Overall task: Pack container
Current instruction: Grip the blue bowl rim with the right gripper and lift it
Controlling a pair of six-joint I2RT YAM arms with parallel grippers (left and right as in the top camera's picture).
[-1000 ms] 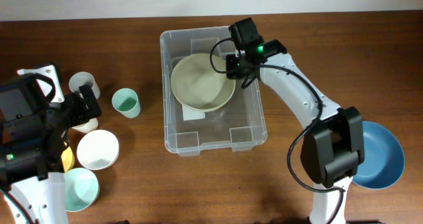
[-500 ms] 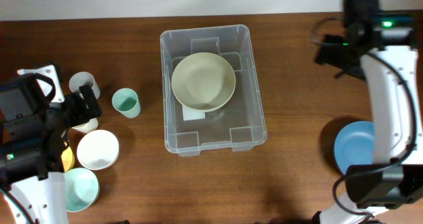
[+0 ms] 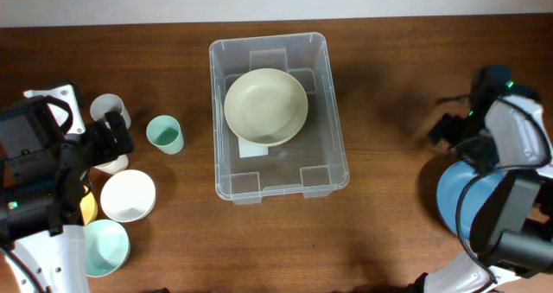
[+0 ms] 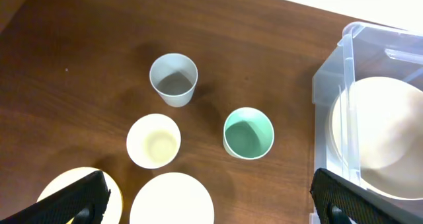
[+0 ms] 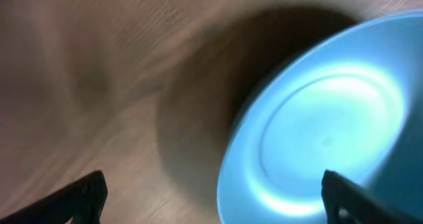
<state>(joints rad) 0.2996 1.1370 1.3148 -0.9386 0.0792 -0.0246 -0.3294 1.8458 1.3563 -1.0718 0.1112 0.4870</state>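
The container point(image 3: 339, 129) is a clear plastic bin in the middle of the table, with a pale cream bowl point(image 3: 265, 106) lying inside it. In the left wrist view its wall point(image 4: 328, 85) and the cream bowl point(image 4: 390, 138) show at the right. My right gripper point(image 3: 449, 124) hangs open and holds nothing at the far right, just above the left rim of a blue bowl point(image 3: 458, 208). The right wrist view is blurred, with the blue bowl point(image 5: 330, 131) under the open right gripper point(image 5: 215, 201). My left gripper point(image 3: 117, 139) is open over the cups at the left, and the left gripper point(image 4: 211, 197) holds nothing.
Left of the bin stand a grey cup point(image 4: 174, 80), a teal cup point(image 4: 248, 133) and a cream cup point(image 4: 153, 141). Nearer me are a white bowl point(image 4: 172, 201), a yellow-rimmed dish point(image 4: 63, 184) and a mint bowl point(image 3: 104, 245). My right arm covers part of the blue bowl.
My right gripper opened, left the cream bowl in the container, and swung away right to the blue bowl. The left arm has not moved.
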